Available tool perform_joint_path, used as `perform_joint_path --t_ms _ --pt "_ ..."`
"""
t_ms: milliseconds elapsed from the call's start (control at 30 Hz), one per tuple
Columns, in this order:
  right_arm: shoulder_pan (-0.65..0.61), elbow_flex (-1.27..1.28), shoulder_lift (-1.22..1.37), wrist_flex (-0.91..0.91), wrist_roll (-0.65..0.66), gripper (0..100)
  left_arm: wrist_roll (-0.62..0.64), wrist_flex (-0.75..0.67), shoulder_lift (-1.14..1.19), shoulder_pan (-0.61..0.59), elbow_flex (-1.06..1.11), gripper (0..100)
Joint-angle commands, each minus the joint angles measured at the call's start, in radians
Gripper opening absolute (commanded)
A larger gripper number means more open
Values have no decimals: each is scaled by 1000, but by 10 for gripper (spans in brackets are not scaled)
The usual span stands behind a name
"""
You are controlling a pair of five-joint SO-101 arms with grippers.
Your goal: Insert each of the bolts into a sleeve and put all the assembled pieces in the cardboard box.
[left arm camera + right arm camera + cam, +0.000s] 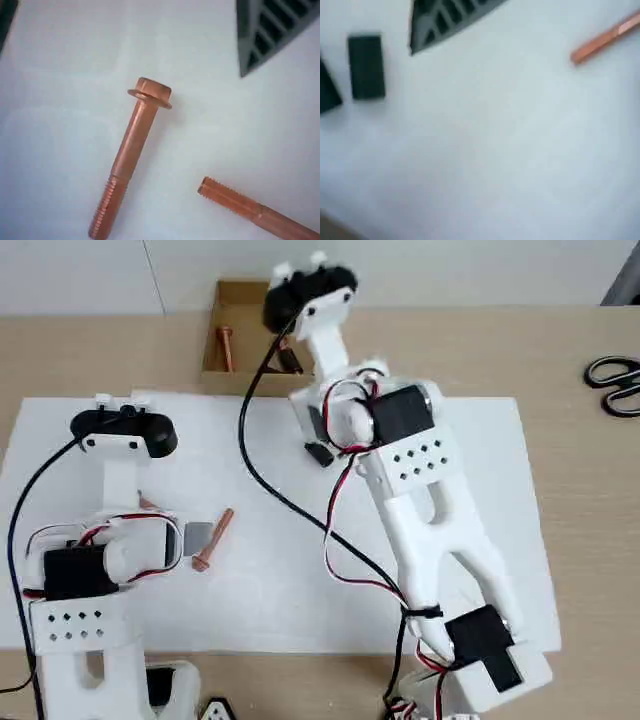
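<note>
The copper bolt point(131, 152) looks stiff, light and slick, best pinched across its smooth shank; whether the left claw point(270, 30) is spread or closed, I cannot tell.

A wide white sheet point(270, 570) covered most of the pale wooden counter point(100, 350), reaching nearly to its near edge and leaving bare wood along the far edge and the right side. Black-handled scissors point(615, 383) lay on the bare wood at the right edge, toward the far corner.
</note>
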Motion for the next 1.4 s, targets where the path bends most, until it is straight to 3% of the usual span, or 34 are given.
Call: perform_joint_path --t_ms 0,200,333,933,1367 --pt "12 -44 -10 15 11 177 -2 3 -9 -5 -13 291" --pt "50 -49 137 -24 -35 177 -2 3 -9 -5 -12 291" --pt "44 -71 234 -25 2 177 -2 3 -9 -5 -10 291" --pt "28 -669 745 237 80 176 -2 0 -8 -5 -7 291" --pt "-10 -786 917 266 84 176 -2 0 -8 -5 -7 291"
